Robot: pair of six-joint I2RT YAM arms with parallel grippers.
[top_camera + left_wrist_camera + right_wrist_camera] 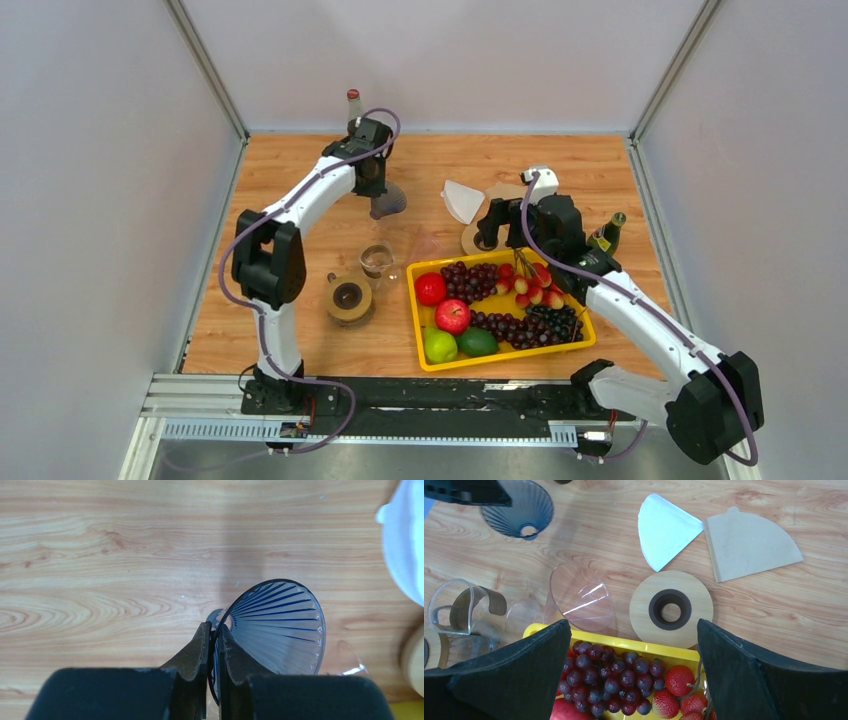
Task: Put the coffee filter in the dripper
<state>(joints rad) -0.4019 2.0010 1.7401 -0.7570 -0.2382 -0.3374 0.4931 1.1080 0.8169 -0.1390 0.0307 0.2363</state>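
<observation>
My left gripper (214, 626) is shut on the rim of a bluish ribbed cone dripper (280, 627), held above the table at the back left (388, 204); it also shows in the right wrist view (519, 507). A white paper filter (462, 199) lies folded flat on the wood right of it (665, 529). A brown paper filter (749, 542) lies beside it. My right gripper (631, 650) is open and empty above the far edge of the yellow tray (583, 312).
A clear plastic cone (581, 597) and a round wooden stand with a hole (671, 609) lie by the tray. A glass server (377, 263) and another round wooden stand sit centre-left. Bottles stand at the back (353, 104) and right (606, 233). The tray holds fruit.
</observation>
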